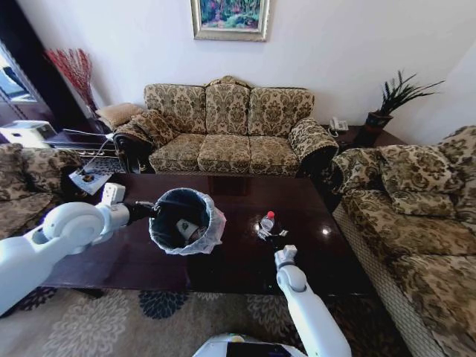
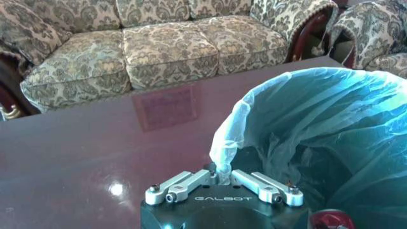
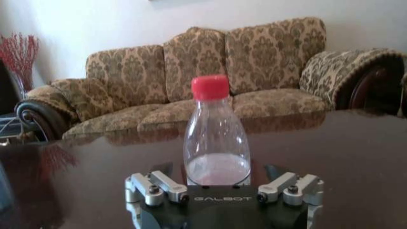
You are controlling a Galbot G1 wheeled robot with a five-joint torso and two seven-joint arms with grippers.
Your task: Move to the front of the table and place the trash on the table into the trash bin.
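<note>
Right gripper [image 3: 224,188] sits low on the table [image 1: 238,256], fingers spread wide either side of the clear red-capped water bottle [image 3: 216,138], which stands upright between them, not yet squeezed. It looks light and top-heavy, so one finger landing first could tip it and send it rolling across that glossy top. Over on the other side, the left gripper [image 2: 222,183] is pinched tight on the plastic liner at the rim of the trash bin [image 1: 186,221], holding it tilted above the table with scraps already inside. If only the bag is caught, it could slip. Around them: dark polished wood reflecting the patterned sofa [image 1: 227,126], a potted plant [image 1: 394,100], patterned rug below.
</note>
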